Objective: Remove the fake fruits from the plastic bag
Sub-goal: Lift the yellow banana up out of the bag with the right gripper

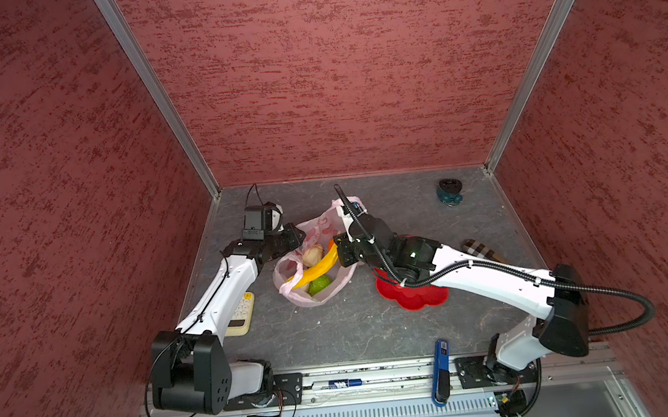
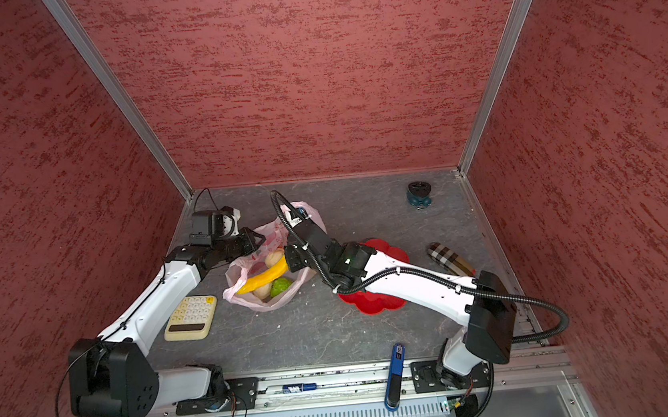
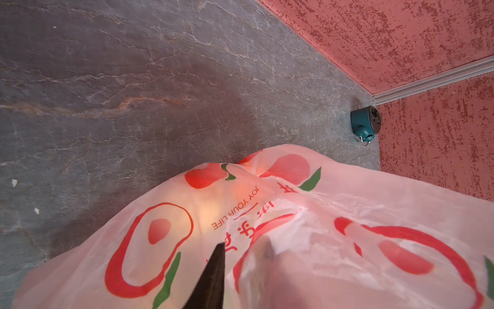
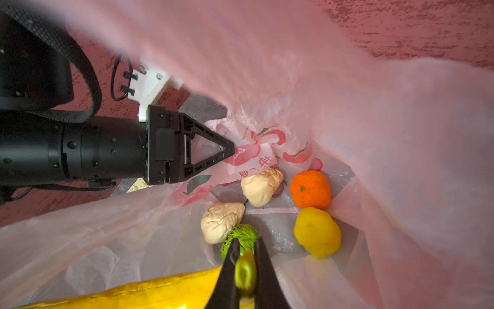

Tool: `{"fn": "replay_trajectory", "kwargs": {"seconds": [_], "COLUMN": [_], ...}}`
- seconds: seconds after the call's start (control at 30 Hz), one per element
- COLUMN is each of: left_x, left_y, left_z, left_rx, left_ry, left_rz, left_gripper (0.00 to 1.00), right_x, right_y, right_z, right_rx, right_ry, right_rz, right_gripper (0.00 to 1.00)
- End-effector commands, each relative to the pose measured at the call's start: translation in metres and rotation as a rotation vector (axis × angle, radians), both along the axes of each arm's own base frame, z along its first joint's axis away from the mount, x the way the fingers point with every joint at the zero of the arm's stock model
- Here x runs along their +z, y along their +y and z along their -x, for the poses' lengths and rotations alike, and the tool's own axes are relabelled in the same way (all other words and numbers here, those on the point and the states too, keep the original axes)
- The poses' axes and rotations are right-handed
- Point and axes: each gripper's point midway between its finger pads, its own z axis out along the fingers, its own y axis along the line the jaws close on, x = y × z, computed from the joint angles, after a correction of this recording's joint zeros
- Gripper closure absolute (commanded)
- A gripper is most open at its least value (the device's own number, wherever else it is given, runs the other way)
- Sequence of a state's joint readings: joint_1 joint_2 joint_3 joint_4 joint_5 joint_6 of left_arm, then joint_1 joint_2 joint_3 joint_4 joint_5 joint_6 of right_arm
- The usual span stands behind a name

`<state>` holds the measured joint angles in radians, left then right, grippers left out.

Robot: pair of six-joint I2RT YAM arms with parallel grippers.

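Grey table (image 1: 377,330), "JOY YOUR LIFE" bag (image 3: 240,208) pinched by left hand (image 4: 228,151), right hand (image 4: 246,242) pinching banana (image 1: 321,267)

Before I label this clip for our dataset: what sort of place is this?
Probably a robot test booth: red textured panels in aluminium framing enclose a slate-look tabletop, with a left arm and right arm on a front rail.

plastic bag (image 1: 319,224): lay open between the two grippers
banana (image 1: 321,266): slanted across the bag's mouth, upper end at the right gripper (image 1: 341,247)
left gripper (image 1: 298,238): met the bag's left rim
green fruit (image 1: 319,285): in the bag, beside the banana's lower end
red dish (image 1: 414,298): right of the bag, partly under the right arm (image 1: 494,282)
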<state>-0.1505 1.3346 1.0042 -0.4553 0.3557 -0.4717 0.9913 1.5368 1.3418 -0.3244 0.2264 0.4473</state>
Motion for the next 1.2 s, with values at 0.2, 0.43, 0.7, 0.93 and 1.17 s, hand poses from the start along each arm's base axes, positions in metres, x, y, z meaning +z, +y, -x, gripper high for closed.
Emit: {"fn": "replay_trajectory", "kwargs": {"seconds": [0.2,0.43,0.7,0.93,1.17], "left_x": [0.020,0.022,0.028,0.024,0.020], "left_y": [0.000,-0.002,-0.006,-0.007,-0.009], "left_z": [-0.006,-0.006,-0.010,-0.014,-0.019], "left_rx": [0.006,0.007,0.000,-0.001,0.001], "left_ry": [-0.046,-0.052,-0.071,-0.066,-0.059], "left_rz": [0.023,0.024,0.026,0.025,0.031], "left_gripper": [0.73,0.73,0.73,0.73,0.73], "right_x": [0.030,0.014,-0.018,0.017,0.080], "right_y": [-0.010,0.005,0.023,0.013,-0.009], "right_z": [0.013,0.021,0.024,0.030,0.045], "right_rx": [0.170,0.296,0.340,0.344,0.356], "right_ry": [-0.019,0.027,0.138,0.077,-0.025], "right_rz": [-0.128,-0.189,-0.191,-0.213,-0.263], "right_gripper": [0.95,0.95,0.96,0.97,0.97]}}
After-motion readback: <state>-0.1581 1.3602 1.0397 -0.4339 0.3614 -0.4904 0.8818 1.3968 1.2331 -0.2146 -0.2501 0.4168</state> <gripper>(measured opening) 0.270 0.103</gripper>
